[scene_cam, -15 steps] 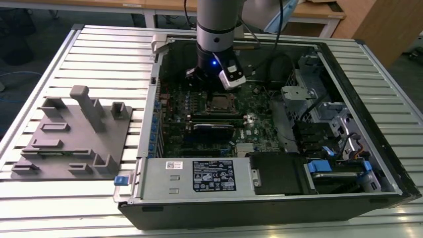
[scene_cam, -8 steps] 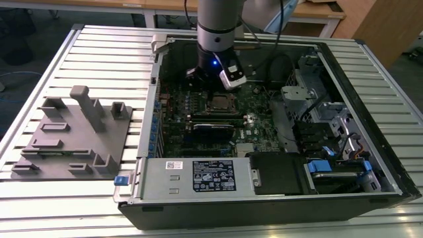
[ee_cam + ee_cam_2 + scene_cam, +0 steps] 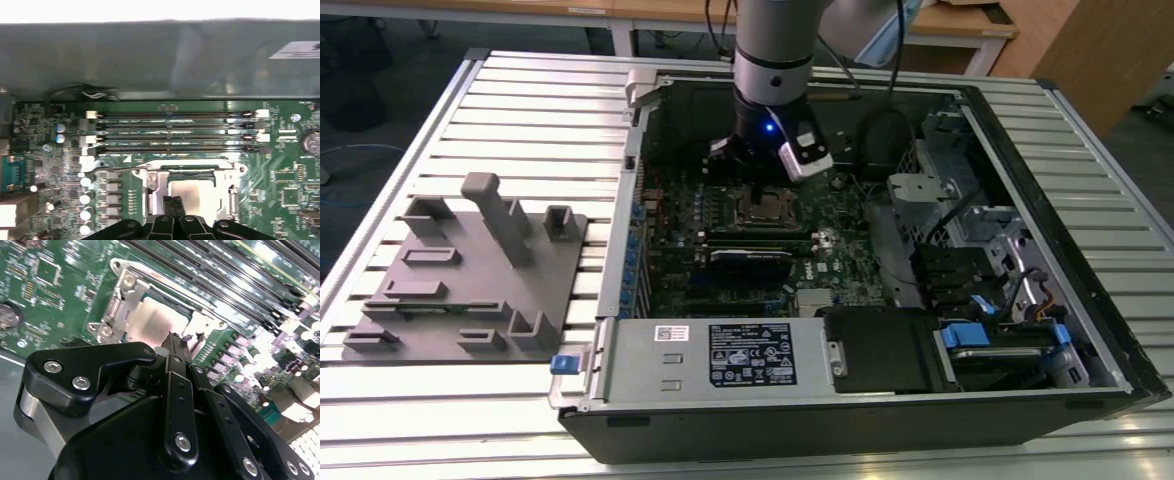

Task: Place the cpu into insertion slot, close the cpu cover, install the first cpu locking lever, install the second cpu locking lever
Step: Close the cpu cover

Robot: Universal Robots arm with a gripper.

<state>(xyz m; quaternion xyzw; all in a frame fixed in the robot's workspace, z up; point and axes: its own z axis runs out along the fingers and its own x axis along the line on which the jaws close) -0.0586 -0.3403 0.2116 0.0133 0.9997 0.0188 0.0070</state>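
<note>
An open computer case (image 3: 854,440) lies on a slatted metal table (image 3: 520,110). Toward the exterior view's left of it sits a grey holder plate (image 3: 467,290) (upright pegs and blocks on top). Inside the case are a silver power supply (image 3: 654,355), a green circuit board (image 3: 280,165), long memory slots (image 3: 175,137) and a coin battery (image 3: 312,142).

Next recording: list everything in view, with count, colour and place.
table: one, silver, under everything
computer case: one, black, open, on the table
fixture tray: one, grey, exterior view's left of the case
power supply: one, silver, in the case
circuit board: one, green, in the case
memory slots: four, black, beside the insertion slot
cpu: one, silver-grey, in the slot
cpu cover: one, silver, down around the cpu
arm: one, grey, above the board
gripper: one, black, shut, tip by the cpu's edge
</note>
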